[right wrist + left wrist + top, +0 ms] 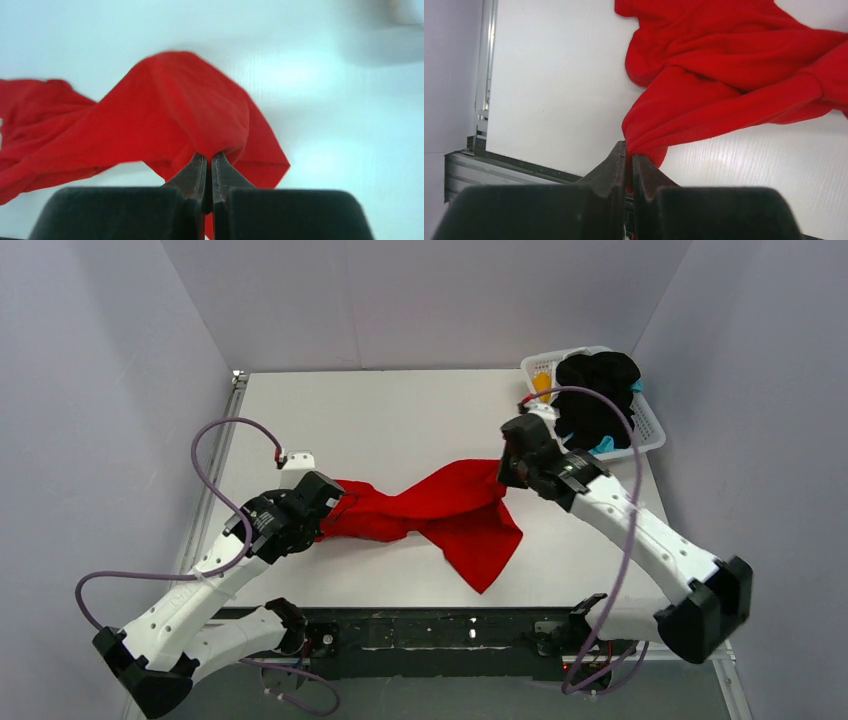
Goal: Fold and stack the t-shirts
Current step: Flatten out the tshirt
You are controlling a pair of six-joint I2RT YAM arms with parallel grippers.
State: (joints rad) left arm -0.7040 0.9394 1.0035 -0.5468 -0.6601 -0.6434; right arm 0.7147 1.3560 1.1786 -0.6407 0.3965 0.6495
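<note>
My left gripper (629,159) pinched one end of the red t-shirt (440,508), and my right gripper (209,161) pinched the other end. It stretched, twisted, between them, just left of the basket (652,432), where the black t-shirt (592,390) sat.

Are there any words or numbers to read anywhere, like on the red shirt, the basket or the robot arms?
No text can be read anywhere.
The bright red cloth t-shirt is plain.
The white plastic lattice basket shows no label.
The white left arm and white right arm show no readable marks.
</note>
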